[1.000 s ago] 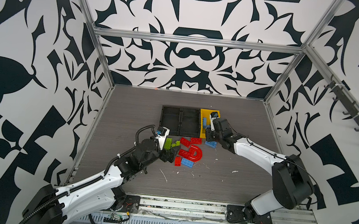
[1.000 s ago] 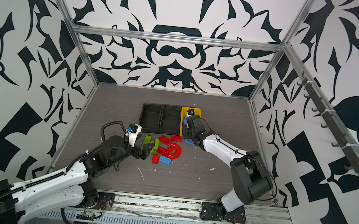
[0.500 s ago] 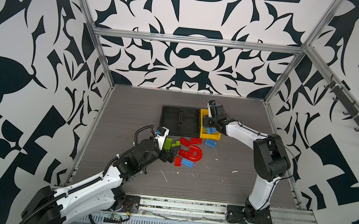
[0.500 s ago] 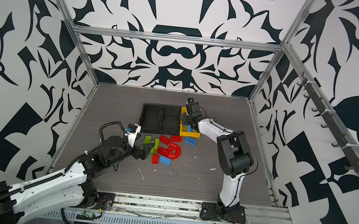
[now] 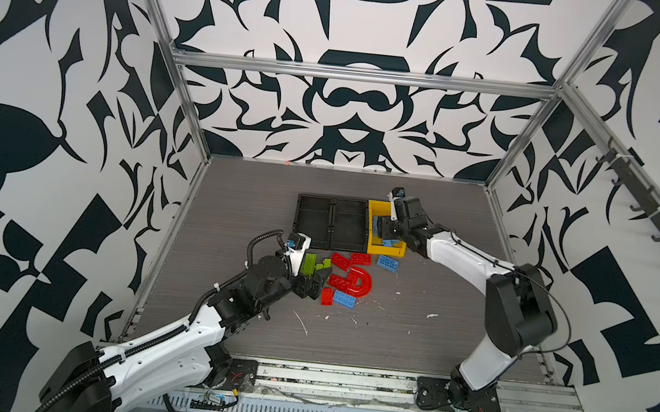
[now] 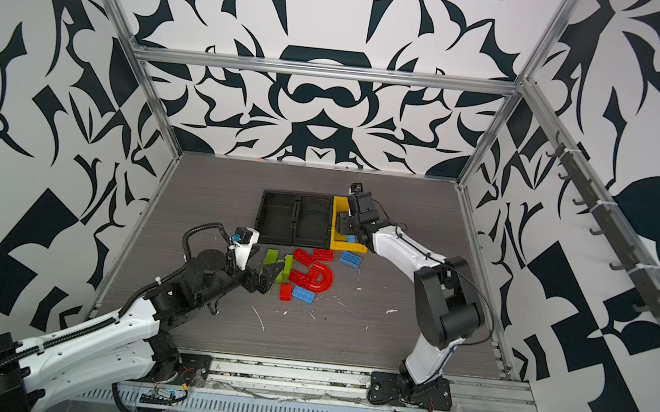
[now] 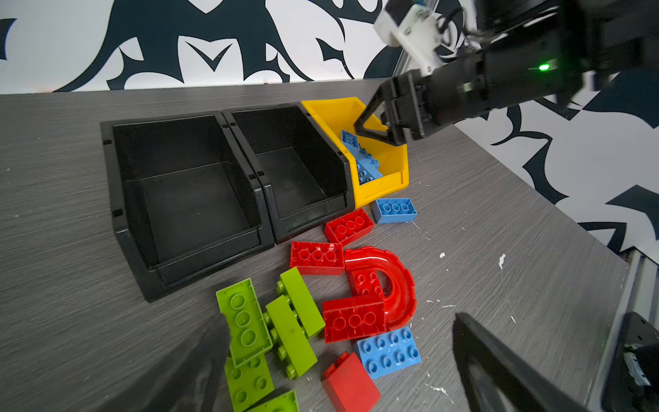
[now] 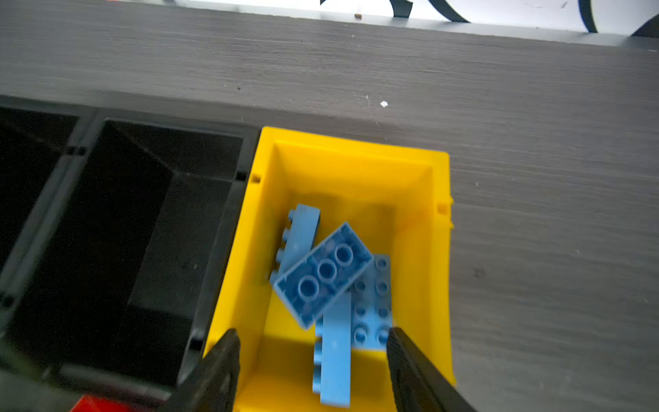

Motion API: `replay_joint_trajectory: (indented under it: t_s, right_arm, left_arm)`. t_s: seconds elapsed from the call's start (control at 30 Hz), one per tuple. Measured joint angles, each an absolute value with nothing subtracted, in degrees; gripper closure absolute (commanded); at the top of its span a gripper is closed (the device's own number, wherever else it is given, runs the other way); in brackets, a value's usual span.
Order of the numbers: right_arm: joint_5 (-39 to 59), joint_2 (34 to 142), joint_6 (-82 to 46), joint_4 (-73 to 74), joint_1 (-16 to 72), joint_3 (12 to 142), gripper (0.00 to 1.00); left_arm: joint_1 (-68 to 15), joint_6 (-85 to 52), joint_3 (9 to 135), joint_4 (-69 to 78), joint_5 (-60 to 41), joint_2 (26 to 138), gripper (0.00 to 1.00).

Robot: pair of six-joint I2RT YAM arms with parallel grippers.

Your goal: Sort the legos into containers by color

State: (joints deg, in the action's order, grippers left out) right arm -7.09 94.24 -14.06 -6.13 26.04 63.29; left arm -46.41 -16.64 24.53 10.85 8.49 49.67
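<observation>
My right claw (image 8: pixel 312 333) hung over the bright yellow plastic bin (image 8: pixel 356 157). Its two black fingers (image 8: pixel 224 356) were parted and nothing was gripped between them. Below it, inside that bin, lay a heap of light blue studded plastic bricks (image 8: pixel 322 274). The top one was upside down and tilted across the others.

The yellow bin stood toward the back edge of the grey wood-grain desk (image 5: pixel 388 347). It touched the right end of the two low black plastic bins (image 7: pixel 160 118), which were joined side by side. Just in front of the yellow bin a single light blue brick (image 7: pixel 394 210) lay on the desk. Two red rectangular bricks (image 7: pixel 317 257) lay near it, in front of the black bins.

My left claw (image 7: pixel 340 319) was spread wide and held nothing. It was poised at the loose pile near the middle of the desk. There I saw the red U-shaped arch piece (image 7: pixel 399 285) with a third red brick (image 7: pixel 353 319) at one of its ends. A light blue eight-stud brick (image 7: pixel 388 351) sat just beside that brick. The lime green bricks (image 7: pixel 244 321) were bunched together to the left of the red ones, one of them upside down by my left finger. I could not tell whether the finger touched it.
</observation>
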Motion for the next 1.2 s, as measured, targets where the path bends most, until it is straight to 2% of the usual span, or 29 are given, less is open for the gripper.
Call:
replay_joint_trajectory:
  t_s: [0.2,0.37,0.53,0.87,1.2]
  right_arm:
    - [-8.93,78.0,-17.54,-3.84,29.19,48.47,0.23]
    - [-11.29,74.15,-19.53,-3.03,31.11,39.11,0.19]
    - [-12.23,76.69,-19.53,-2.37,32.08,37.36,0.13]
    - [-11.79,87.94,-19.31,1.61,32.23,38.57,0.1]
    - [-11.81,92.77,-18.87,4.73,32.25,41.28,0.1]
  left_arm:
    - [-46.41,-16.67,25.23,10.81,8.12,49.89,0.0]
    - [-46.41,-16.67,25.26,10.79,8.08,49.91,0.0]
    - [-46.41,-16.64,25.26,10.79,8.08,50.22,0.0]
    - [-46.41,-16.64,25.28,10.79,7.6,50.5,0.0]
    - [-46.41,-16.64,25.28,10.79,7.38,50.61,0.0]
